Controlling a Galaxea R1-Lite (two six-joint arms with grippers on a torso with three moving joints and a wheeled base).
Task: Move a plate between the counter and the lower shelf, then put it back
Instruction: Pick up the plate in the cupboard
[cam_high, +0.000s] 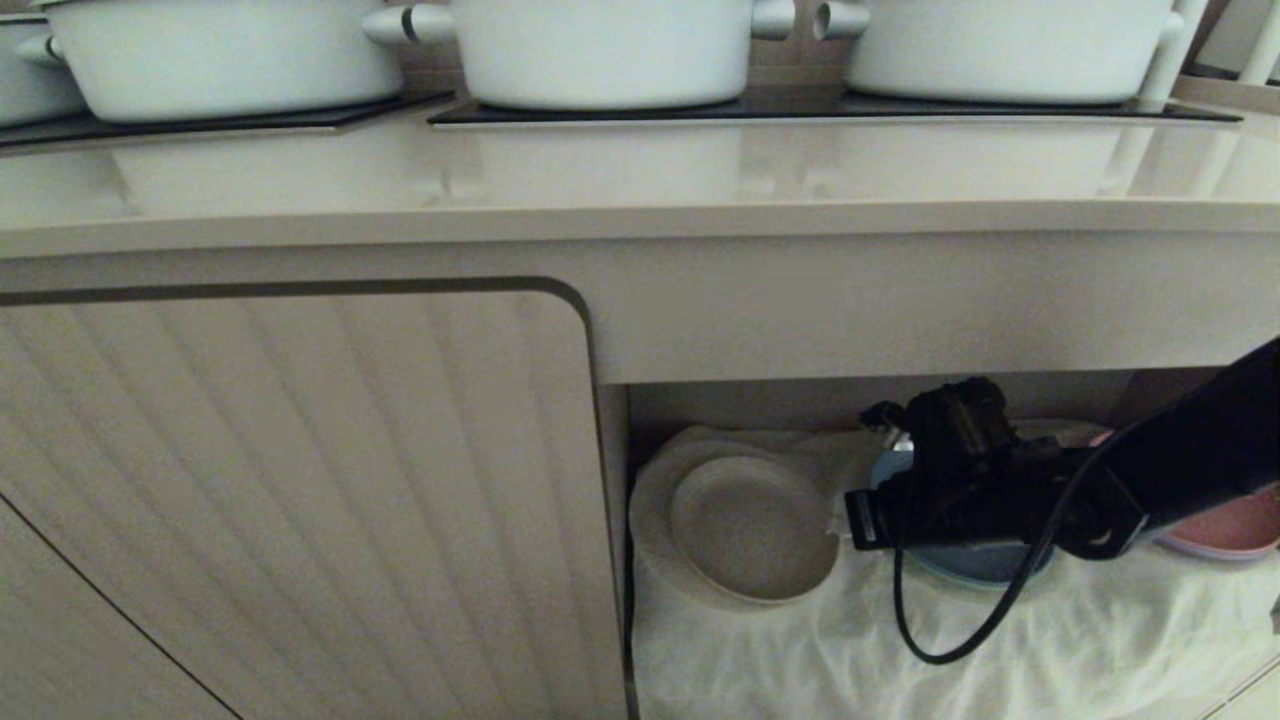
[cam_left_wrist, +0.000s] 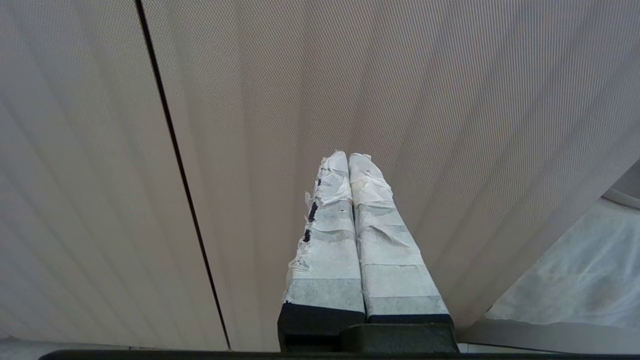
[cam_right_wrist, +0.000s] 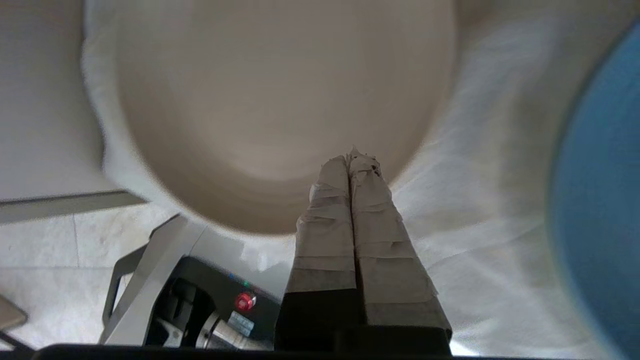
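Observation:
The cream-beige plate (cam_high: 755, 530) lies at the left end of the lower shelf (cam_high: 1000, 640), on its wrinkly cloth floor. My right gripper (cam_high: 838, 527) reaches into the shelf from the right, and its tips are at the plate's right rim. In the right wrist view the taped fingers (cam_right_wrist: 325, 225) are pressed together, with the gripper (cam_right_wrist: 352, 154) at the edge of the plate (cam_right_wrist: 280, 100); nothing shows between them. The counter (cam_high: 640, 190) runs above. My left gripper (cam_left_wrist: 350, 156) is shut and empty, parked before the ribbed cabinet door (cam_left_wrist: 450, 100).
A blue plate (cam_high: 980, 565) lies under my right arm and a pink plate (cam_high: 1230, 530) further right. White pots (cam_high: 600, 50) stand on the black hob panels. A ribbed cabinet door (cam_high: 300, 480) closes the space left of the shelf. My own base (cam_right_wrist: 200, 300) shows below.

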